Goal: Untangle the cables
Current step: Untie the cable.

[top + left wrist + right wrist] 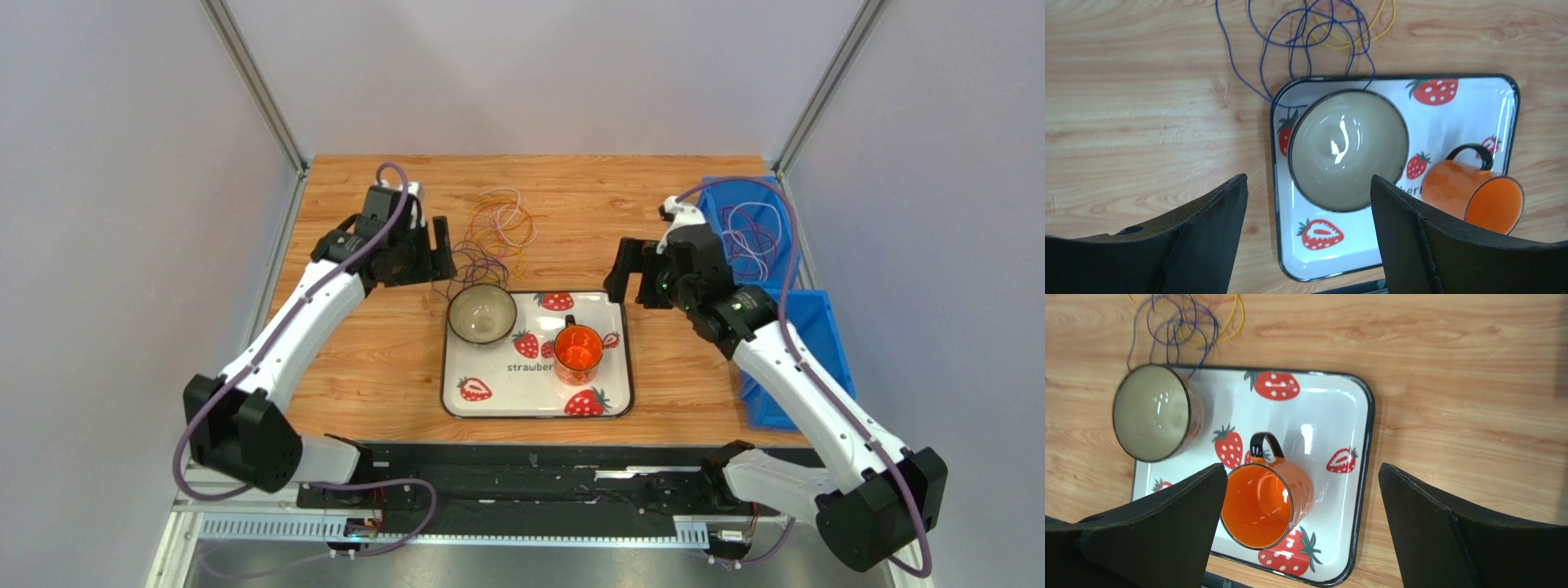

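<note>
Both claws are hanging spread and empty over the wooden bench [368, 355].
The cables [497, 230], loops of purple, yellow and orange, are lying tangled on the bench just behind the strawberry tray [449, 368], and some purple strands are reaching its far rim near the bowl [481, 314]. The left claw [439, 254] is hovering beside the tangle, and the right claw [622, 276] is hovering near the tray's far right corner. An orange mug [578, 349] is sitting on the tray.

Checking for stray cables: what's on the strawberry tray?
A bowl and an orange mug sit on the tray. Most of the cables lie past its far rim, but a few purple strands cross onto it by the bowl. Whatever is under bowl and mug is hidden.
</note>
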Available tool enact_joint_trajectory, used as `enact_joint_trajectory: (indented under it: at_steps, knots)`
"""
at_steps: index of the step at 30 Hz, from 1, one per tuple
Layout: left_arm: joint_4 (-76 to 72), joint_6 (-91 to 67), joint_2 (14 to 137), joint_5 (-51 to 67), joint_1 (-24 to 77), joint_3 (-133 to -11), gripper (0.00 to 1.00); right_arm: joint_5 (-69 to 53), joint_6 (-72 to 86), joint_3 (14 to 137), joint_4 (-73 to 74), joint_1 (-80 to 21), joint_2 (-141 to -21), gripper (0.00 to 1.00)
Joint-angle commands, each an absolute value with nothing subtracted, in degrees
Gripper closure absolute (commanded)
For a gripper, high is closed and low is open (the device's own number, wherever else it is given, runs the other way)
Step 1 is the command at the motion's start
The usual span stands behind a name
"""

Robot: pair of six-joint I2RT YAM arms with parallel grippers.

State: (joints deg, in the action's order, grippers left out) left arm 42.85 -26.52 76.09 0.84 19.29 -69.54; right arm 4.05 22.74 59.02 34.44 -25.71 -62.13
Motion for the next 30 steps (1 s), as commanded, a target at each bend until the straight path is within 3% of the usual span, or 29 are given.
enact_joint_trajectory:
  at_steps: [1, 16, 30]
  knots:
    - [39.4, -27.4, 82.5, 0.1, 19.1, -77.7, 0.19, 6.8, 25.1, 55.2, 27.1, -29.3, -63.5, 0.01]
    - [39.3, -26.1, 111.5, 2.3, 18.2, -106.7, 0.25, 23.2, 28.6, 36.4, 12.4, -33.2, -62.1, 0.01]
    - [38.9, -26.9, 131.2, 9.2, 15.6, -125.6, 0.32, 24.4, 28.3, 31.7, 7.7, -34.3, -58.4, 0.02]
